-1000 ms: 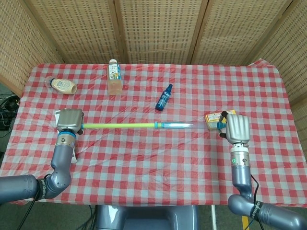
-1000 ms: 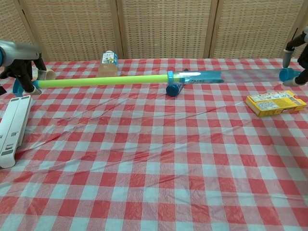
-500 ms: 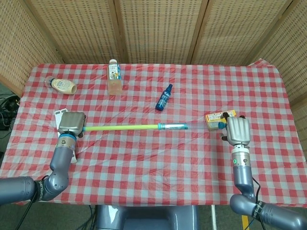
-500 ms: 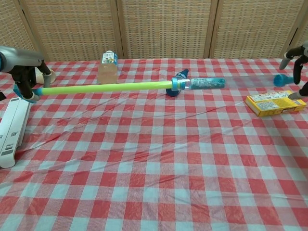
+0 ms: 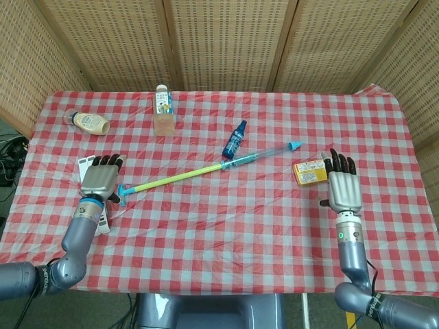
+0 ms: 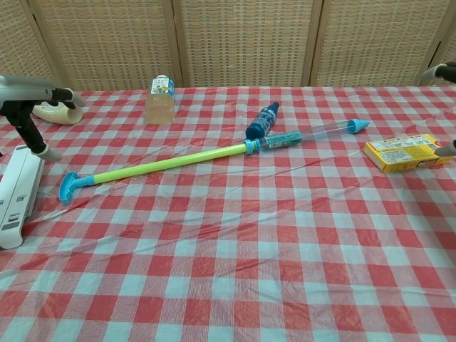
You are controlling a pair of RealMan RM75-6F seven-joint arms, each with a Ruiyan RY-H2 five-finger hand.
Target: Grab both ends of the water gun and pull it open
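— While both my hands sit flat with fingers spread, where is the water gun [image 5: 206, 169]?

— It lies on the red-checked tabletop [image 5: 226, 226], pulled out long and running diagonally. Its blue T-handle is just beside my left hand [image 5: 101, 179], and its blue nozzle tip points toward the far right.

— Are you holding it at all?

— No. My left hand is wide open and holds nothing. My right hand [image 5: 341, 186] is also open and empty, hovering next to a yellow box [image 5: 310, 172], well apart from the gun's tip.

— What else is near it?

— A small dark blue bottle [image 5: 234, 140] lies just beside the clear barrel. A white flat device [image 6: 17, 194] lies under my left hand.
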